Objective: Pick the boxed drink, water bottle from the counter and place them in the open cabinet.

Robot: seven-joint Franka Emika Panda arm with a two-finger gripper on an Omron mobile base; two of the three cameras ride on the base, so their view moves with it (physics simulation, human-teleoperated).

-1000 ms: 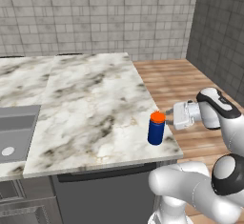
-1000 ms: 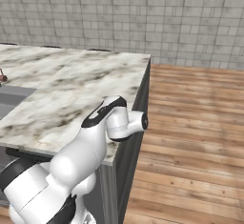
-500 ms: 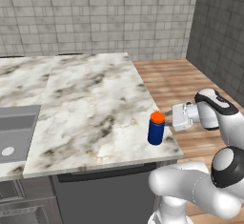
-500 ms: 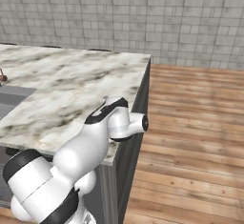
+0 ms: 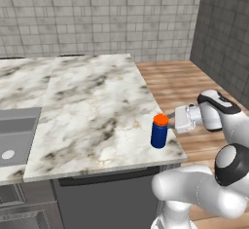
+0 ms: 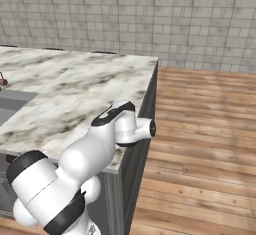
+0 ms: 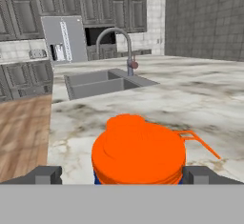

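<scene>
- One water bottle (image 5: 159, 131) stands upright near the counter's (image 5: 92, 106) front-right corner.
- At its 10 o'clock in our hand view we see a sink (image 7: 102, 83) and faucet (image 7: 116, 46), well apart from the bottle.
- Our gripper (image 7: 119, 174) stands wide, one fingertip either side of the orange cap, contact unclear.

One water bottle (image 5: 159, 132) stands on the counter (image 5: 92, 106), toward 4 o'clock in the left base view. One sink basin (image 5: 17, 135) lies at 11 o'clock, with one curved faucet (image 7: 116, 44) at 12 o'clock in the hand view. One gripper (image 7: 123, 174) has two fingertips (image 7: 46, 174).
</scene>
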